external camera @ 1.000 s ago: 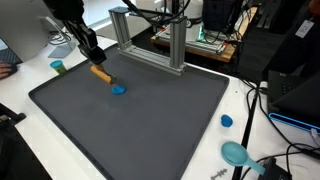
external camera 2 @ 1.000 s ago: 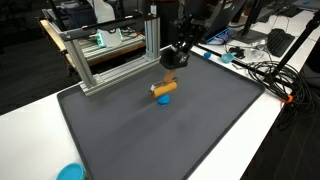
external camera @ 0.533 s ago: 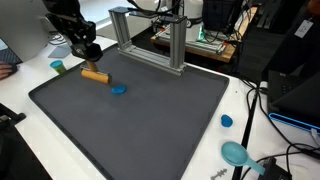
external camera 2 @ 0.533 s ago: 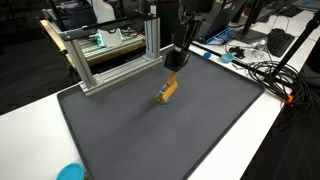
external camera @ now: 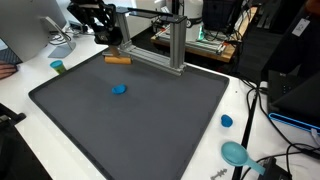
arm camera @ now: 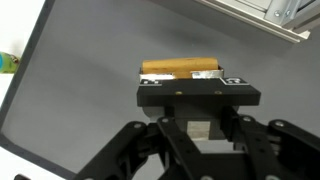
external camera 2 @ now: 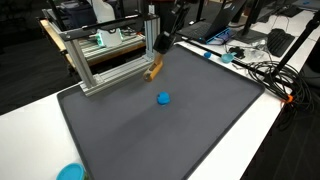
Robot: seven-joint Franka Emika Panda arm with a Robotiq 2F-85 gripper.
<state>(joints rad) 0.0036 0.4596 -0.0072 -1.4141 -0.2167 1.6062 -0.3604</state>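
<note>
Raised since a second earlier, the hand (external camera: 102, 29) gripped the orange cylinder (external camera: 118, 59) crosswise, well beyond the blue disc (external camera: 119, 89) on the surface (external camera: 150, 125).

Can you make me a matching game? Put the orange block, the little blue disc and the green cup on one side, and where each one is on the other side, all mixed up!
Things:
1. orange block
2. blue disc
3. green cup

Places:
A. on the white table, beside the mat
B. held in the gripper, up in the air
C. lying on the dark mat

Pairs: 1-B, 2-C, 3-A
</note>
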